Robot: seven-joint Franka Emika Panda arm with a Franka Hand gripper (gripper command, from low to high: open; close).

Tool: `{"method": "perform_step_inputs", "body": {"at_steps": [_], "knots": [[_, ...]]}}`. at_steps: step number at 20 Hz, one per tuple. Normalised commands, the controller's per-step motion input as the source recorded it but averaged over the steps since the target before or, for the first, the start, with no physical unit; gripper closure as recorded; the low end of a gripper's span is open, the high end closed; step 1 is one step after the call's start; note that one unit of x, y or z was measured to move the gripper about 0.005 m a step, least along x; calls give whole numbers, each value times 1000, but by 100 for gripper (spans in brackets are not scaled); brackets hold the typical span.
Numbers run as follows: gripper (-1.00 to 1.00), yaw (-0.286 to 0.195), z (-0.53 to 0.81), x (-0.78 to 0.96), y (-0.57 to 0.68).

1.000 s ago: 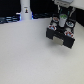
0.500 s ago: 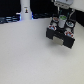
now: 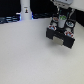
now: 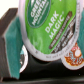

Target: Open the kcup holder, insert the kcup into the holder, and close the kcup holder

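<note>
The kcup holder [image 3: 61,35] is a black box at the exterior view's upper right, with round pod slots on top and a pale recess in its front. Right above it, the white arm holds my gripper [image 3: 62,20] over the slots. The kcup [image 4: 50,22] fills the wrist view, its bright green top printed "Dark Magic". A teal finger pad [image 4: 10,45] presses against its side, so the gripper is shut on it. The other finger shows at the right edge. In the exterior view the kcup [image 3: 63,18] shows only as a small green spot.
A pod with a reddish-white top [image 4: 75,53] sits in a slot just beside the held kcup. A white bottle-like object [image 3: 25,9] stands at the back on the exterior view's left, in front of dark equipment. The white tabletop [image 3: 25,55] spreads toward the front.
</note>
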Motion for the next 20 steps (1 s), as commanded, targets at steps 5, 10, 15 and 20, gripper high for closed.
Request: {"method": "perform_step_inputs", "body": {"at_steps": [5,10,15,20], "knots": [[100,17,-211,37,9],[100,19,-201,104,67],[100,35,-216,48,74],[100,61,-132,0,69]]}}
